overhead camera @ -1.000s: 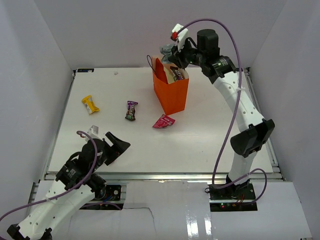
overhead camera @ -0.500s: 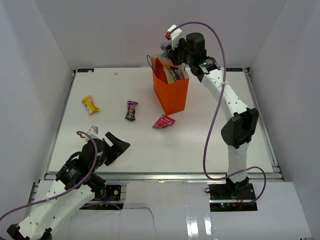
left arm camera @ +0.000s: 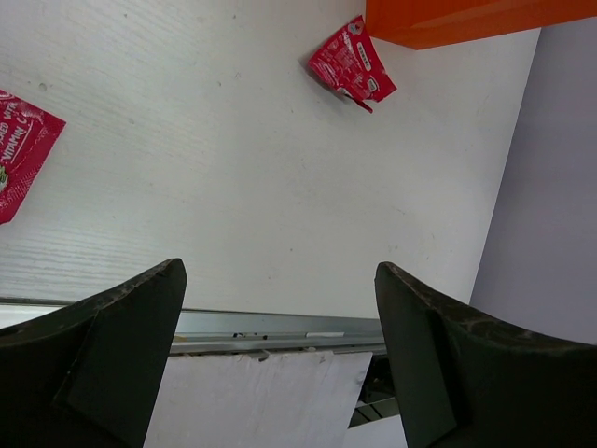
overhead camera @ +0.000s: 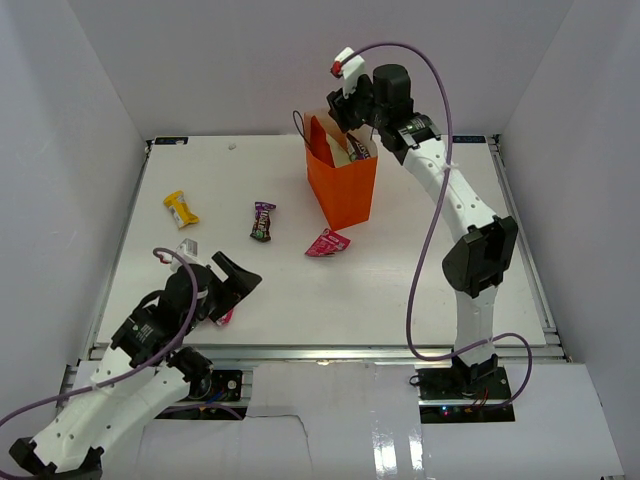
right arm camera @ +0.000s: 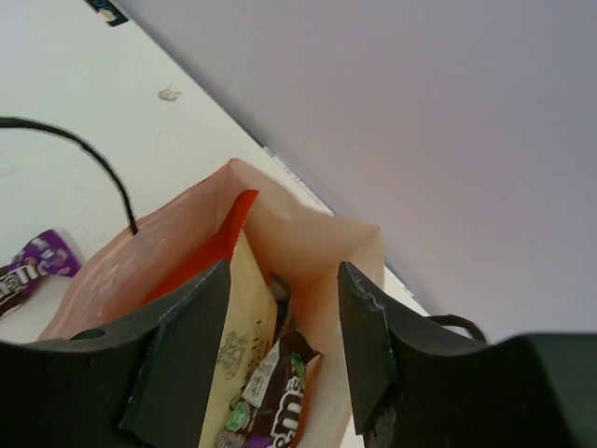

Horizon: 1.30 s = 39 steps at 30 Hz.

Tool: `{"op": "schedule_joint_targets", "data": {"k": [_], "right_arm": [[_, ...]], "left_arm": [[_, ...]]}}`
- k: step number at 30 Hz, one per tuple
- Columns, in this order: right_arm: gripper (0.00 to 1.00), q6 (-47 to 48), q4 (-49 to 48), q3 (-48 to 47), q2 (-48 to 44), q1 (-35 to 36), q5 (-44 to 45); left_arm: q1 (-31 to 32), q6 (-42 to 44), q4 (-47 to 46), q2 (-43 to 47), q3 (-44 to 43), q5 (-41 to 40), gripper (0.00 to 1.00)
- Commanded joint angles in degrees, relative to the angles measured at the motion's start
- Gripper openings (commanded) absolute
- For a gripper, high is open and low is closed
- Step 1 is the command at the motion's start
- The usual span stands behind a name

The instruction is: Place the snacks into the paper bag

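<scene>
**A:** What sits nearest, at the bottom of the frame?

**B:** The left arm, folded low at the lower left. The left gripper (overhead camera: 240, 281) tips down toward the table (overhead camera: 420, 280), close to the near rail (left arm camera: 280, 326). Its jaws are spread wide with nothing between them.

**A:** Anything beside it?

**B:** A pink packet (left arm camera: 20, 154) lies flat just beside it, at the left edge of the wrist view. A second pink packet (overhead camera: 328, 243) sits further in, right up against the foot of the paper bag (overhead camera: 345, 190).

**A:** Room to move?

**B:** There is bare table from the gripper across to the right edge. Left of centre lies a purple packet (overhead camera: 263, 221), and further left a yellow packet (overhead camera: 181, 208), well apart from each other.

**A:** And at the back?

**B:** The paper bag stands upright at upper centre, mouth open. The right arm rises from the lower right and arches over it. The right gripper (right arm camera: 284, 273) hangs above the mouth, jaws parted and empty. Inside stand a cream chip bag (right arm camera: 250, 317) and a brown packet (right arm camera: 280, 397). The back wall (overhead camera: 250, 70) is close behind.
</scene>
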<state>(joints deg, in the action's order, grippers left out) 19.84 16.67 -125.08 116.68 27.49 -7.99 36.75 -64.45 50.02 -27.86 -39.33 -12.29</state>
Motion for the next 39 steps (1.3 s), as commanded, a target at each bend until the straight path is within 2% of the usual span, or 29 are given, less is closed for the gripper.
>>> {"op": "schedule_joint_targets", "data": {"k": [1, 2, 3, 5, 7, 8, 10, 11, 13, 16, 18, 21, 26, 31, 36, 39], "right_arm": [[0.56, -0.41, 0.90, -0.61, -7.77, -0.41, -8.15], [0.56, -0.24, 2.22, -0.09, -9.35, -0.85, -11.84], [0.57, 0.63, 3.36, 0.96, -13.20, -1.29, -20.05], [0.57, 1.26, 5.91, 6.84, -19.78, -2.08, -27.13], [0.58, 1.44, 8.28, 15.59, -24.46, -3.31, -30.23], [0.58, 1.43, 8.99, 18.96, -28.92, -3.92, -32.68], [0.60, 1.52, 10.75, 26.07, -33.25, -6.46, -34.46], [0.60, 1.96, 11.10, 33.59, -37.36, -7.44, -35.42], [0.63, 5.62, 13.63, 43.80, -41.17, -11.11, -39.19], [0.67, 13.87, 18.65, 51.31, -46.80, -15.25, -45.35], [0.67, 16.54, 22.53, 57.38, -49.70, -16.14, -46.41], [0.67, 17.52, 22.01, 64.93, -53.57, -17.38, -46.42], [0.67, 16.73, 21.39, 68.91, -54.98, -18.08, -45.97], [0.67, 14.53, 18.84, 70.76, -54.81, -18.61, -46.94], [0.66, 13.48, 17.44, 71.64, -54.19, -19.31, -47.29], [0.66, 12.95, 16.73, 72.08, -54.02, -19.84, -47.65]], "left_arm": [[0.07, 1.60, -1.68, -3.77, -3.99, -2.99, 0.94], [0.07, 2.04, -1.94, -6.92, -5.91, -4.22, 0.94], [0.07, 2.83, -2.20, -8.86, -7.06, -4.66, 0.95], [-0.01, 5.55, -3.08, -16.39, -11.61, -5.80, 0.97], [-0.45, 8.18, -3.70, -22.21, -15.14, -5.64, 0.98], [-2.37, 11.94, -4.75, -28.42, -18.55, -3.63, 0.98], [-6.32, 15.65, -5.10, -34.60, -21.65, 0.23, 0.98], [-10.87, 19.58, -6.06, -37.50, -22.71, 2.69, 0.98], [-14.15, 23.38, -8.34, -44.61, -25.43, 7.45, 0.98], [-18.29, 31.03, -9.24, -54.10, -30.86, 10.88, 0.98], [-19.17, 35.76, -9.50, -58.61, -33.87, 10.45, 0.98], [-19.79, 41.30, -11.25, -66.26, -38.62, 9.74, 0.98], [-19.96, 45.98, -11.88, -77.67, -45.73, 7.91, 0.98], [-20.05, 46.52, -11.70, -83.84, -50.05, 4.74, 0.98], [-20.05, 46.34, -10.47, -89.20, -53.56, 2.54, 0.91], [-20.05, 45.64, -10.21, -90.61, -52.96, 1.84, 0.81]]}}
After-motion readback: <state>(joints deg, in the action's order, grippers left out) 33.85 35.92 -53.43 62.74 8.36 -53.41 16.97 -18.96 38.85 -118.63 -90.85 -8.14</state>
